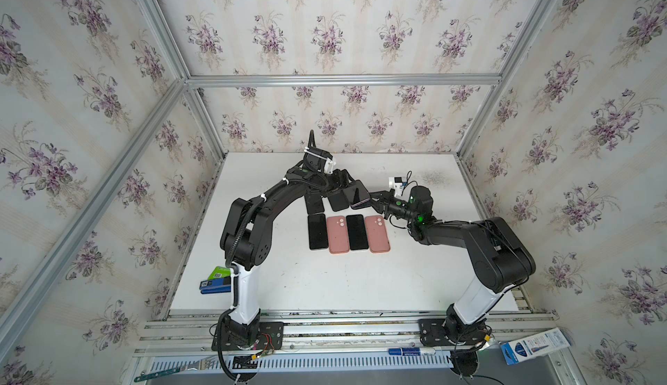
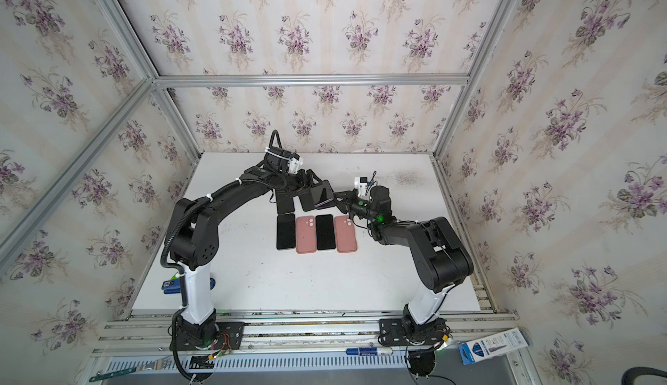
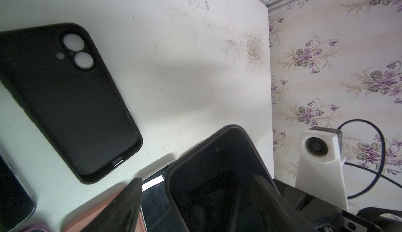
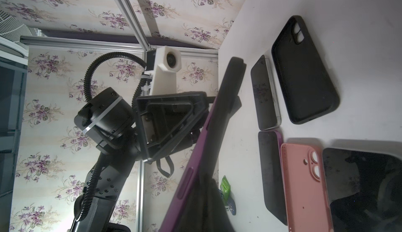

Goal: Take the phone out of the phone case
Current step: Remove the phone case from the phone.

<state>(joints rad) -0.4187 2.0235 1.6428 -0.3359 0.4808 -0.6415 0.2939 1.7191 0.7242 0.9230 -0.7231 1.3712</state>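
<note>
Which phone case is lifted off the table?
The purple case held tilted in the right gripper's fingers; both pink cases and the black case lie flat.

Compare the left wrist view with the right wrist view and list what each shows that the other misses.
Only the left wrist view: the right arm's white wrist camera and a scuffed patch on the table. Only the right wrist view: the left arm's wrist camera and a green object. Both: the purple-cased phone and the empty black case.
</note>
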